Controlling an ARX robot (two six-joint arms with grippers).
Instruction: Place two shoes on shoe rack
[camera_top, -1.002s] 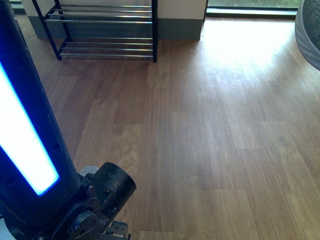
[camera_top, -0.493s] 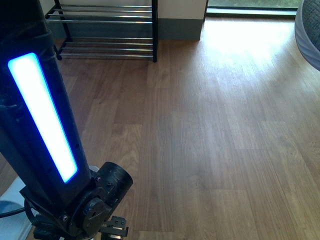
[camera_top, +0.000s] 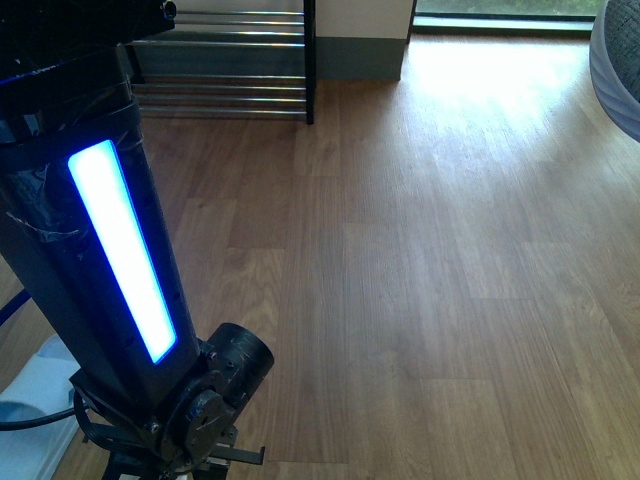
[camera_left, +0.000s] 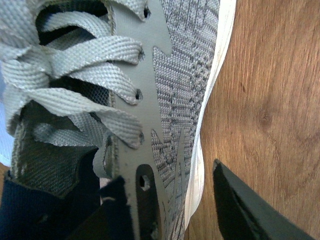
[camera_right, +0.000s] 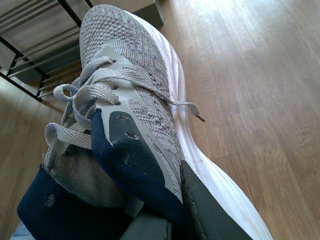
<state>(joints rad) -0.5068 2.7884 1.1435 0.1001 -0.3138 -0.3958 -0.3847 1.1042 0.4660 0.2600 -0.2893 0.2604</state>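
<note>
One grey sneaker (camera_left: 185, 75) with a white sole stands on the wood floor, filling the left wrist view. My left gripper (camera_left: 170, 200) is open and straddles its side wall, one finger inside the collar and one outside by the sole. A second grey sneaker (camera_right: 130, 90) with a dark blue collar is tilted above the floor. My right gripper (camera_right: 170, 215) is shut on its side at the collar. The shoe rack (camera_right: 45, 55) stands beyond that sneaker's toe. In the front view my left arm (camera_top: 120, 250) hides much of the shoe rack (camera_top: 235, 60).
Bare wood floor (camera_top: 430, 270) stretches from the rack to the right. A grey rounded object (camera_top: 615, 60) sits at the top right edge. A pale blue-white shape (camera_top: 30, 410) shows at the lower left, partly behind my left arm.
My left arm has swung right and tilted more upright, now covering more of the rack. The pale shape at the lower left has come into view.
</note>
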